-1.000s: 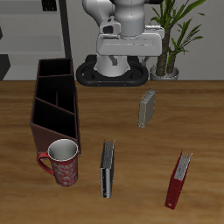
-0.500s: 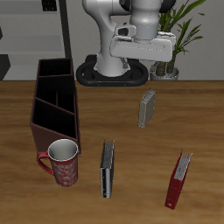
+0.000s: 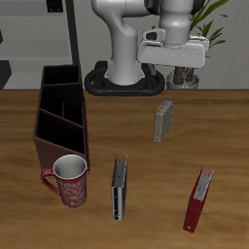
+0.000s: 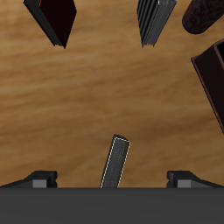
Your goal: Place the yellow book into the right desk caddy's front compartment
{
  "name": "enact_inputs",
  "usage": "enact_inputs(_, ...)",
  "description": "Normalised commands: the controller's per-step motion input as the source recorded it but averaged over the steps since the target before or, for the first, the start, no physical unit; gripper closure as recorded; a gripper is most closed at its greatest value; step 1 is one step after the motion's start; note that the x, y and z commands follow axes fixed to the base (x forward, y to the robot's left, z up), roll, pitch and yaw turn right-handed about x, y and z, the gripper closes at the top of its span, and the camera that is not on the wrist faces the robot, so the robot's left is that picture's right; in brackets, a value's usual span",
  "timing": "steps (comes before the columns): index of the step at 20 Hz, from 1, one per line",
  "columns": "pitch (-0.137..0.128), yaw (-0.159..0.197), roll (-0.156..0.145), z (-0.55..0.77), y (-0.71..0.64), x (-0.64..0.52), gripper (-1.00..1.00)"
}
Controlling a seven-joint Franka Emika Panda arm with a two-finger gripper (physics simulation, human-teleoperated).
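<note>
The yellow book (image 3: 163,121) stands on edge on the wooden table, toward the back. It also shows in the wrist view (image 4: 115,161), between my fingertips and well below them. My gripper (image 3: 178,68) is open and empty, high above the table and a little behind the book. In the wrist view my gripper (image 4: 112,178) shows both fingers (image 4: 41,178) wide apart. The right desk caddy (image 3: 47,128), a long dark maroon box with dividers, stands at the far side of the table from the book. An edge of it shows in the wrist view (image 4: 210,73).
A red patterned mug (image 3: 70,180) stands at the caddy's front end. A dark grey-black book (image 3: 119,188) and a red book (image 3: 199,199) stand near the table's front edge. A potted plant (image 3: 192,44) stands behind the gripper.
My gripper has swung sideways, away from the caddy's side, to a spot above and behind the yellow book. Nothing on the table has moved.
</note>
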Motion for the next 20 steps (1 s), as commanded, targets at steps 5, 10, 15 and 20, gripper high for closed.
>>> enact_inputs(5, -0.005, -0.015, 0.0, -0.1, -0.01, -0.09, -1.0)
enact_inputs(10, -0.006, -0.019, 0.01, -0.17, 0.02, 0.04, -1.0)
enact_inputs(15, 0.001, -0.02, -0.014, -0.21, -0.07, 0.06, -1.0)
enact_inputs(20, -0.015, -0.043, -0.014, -0.15, -0.09, 0.03, -1.0)
